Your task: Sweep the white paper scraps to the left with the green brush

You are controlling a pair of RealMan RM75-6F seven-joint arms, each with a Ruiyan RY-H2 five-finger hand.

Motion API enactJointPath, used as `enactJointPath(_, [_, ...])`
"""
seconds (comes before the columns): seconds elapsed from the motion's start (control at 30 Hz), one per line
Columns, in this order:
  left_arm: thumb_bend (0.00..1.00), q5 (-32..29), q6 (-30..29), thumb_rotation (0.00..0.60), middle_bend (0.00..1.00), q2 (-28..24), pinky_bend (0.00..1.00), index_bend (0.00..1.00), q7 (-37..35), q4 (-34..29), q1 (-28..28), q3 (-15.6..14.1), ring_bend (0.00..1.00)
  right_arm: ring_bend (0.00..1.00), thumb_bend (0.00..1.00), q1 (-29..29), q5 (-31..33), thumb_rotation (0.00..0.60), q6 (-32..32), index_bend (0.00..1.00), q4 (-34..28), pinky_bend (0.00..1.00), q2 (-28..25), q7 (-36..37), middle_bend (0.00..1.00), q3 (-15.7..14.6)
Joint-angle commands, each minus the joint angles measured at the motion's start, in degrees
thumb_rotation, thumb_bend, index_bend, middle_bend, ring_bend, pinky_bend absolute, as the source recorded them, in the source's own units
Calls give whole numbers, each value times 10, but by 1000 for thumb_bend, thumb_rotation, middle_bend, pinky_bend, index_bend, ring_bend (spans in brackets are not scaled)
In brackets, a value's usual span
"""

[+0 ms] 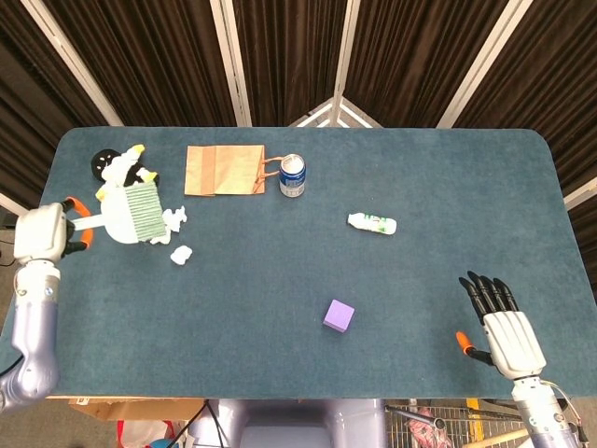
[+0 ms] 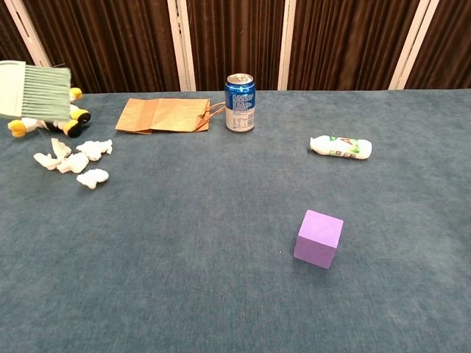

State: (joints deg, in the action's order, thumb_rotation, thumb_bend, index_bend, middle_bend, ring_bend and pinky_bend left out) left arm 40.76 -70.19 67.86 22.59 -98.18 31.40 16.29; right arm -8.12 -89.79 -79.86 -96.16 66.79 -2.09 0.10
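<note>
Paper scraps (image 2: 73, 159) sit in a loose bunch on the left side of the table (image 1: 420, 168), so the sweep looks mostly done, though they're not at the left edge and one bit lies slightly apart toward the near side; nearest the robot, the right hand (image 1: 504, 327) rests with fingers spread, holding nothing; a bit further out sits the purple cube (image 2: 319, 237); over on the left, the left hand (image 1: 42, 233) grips the white handle of the green brush (image 1: 131, 213), lifted clear above the scraps; judging by that, maybe one more pass is left; plush toy (image 1: 117, 168) and paper bag (image 2: 162, 115) at the back.
</note>
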Motion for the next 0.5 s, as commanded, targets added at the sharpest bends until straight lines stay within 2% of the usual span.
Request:
enactJointPath(0.03, [783, 66, -27, 600, 1000, -10, 998, 793, -29, -65, -31, -29, 1000, 0, 344, 0, 0, 600, 0, 0, 0, 0, 0, -1, 0, 0])
enactJointPath(0.2, [746, 126, -36, 600, 1000, 7, 997, 768, -25, -116, -53, -79, 1000, 0, 345, 0, 0, 600, 0, 0, 1, 0, 1, -4, 0, 0])
enactJointPath(0.33, [692, 166, -40, 600, 995, 36, 962, 704, 3, -141, -65, -125, 983, 0, 344, 1, 2, 600, -1, 0, 1, 0, 2, -6, 0, 1])
enactJointPath(0.4, [624, 183, -43, 600, 942, 53, 899, 621, 19, -142, -70, -144, 924, 0, 344, 1, 2, 600, -1, 0, 1, 0, 2, -6, 0, 1])
enactJointPath(0.5, [444, 195, -42, 600, 701, 70, 729, 433, 37, -139, -76, -164, 718, 0, 344, 1, 3, 600, -1, 0, 1, 0, 2, -5, 0, 2])
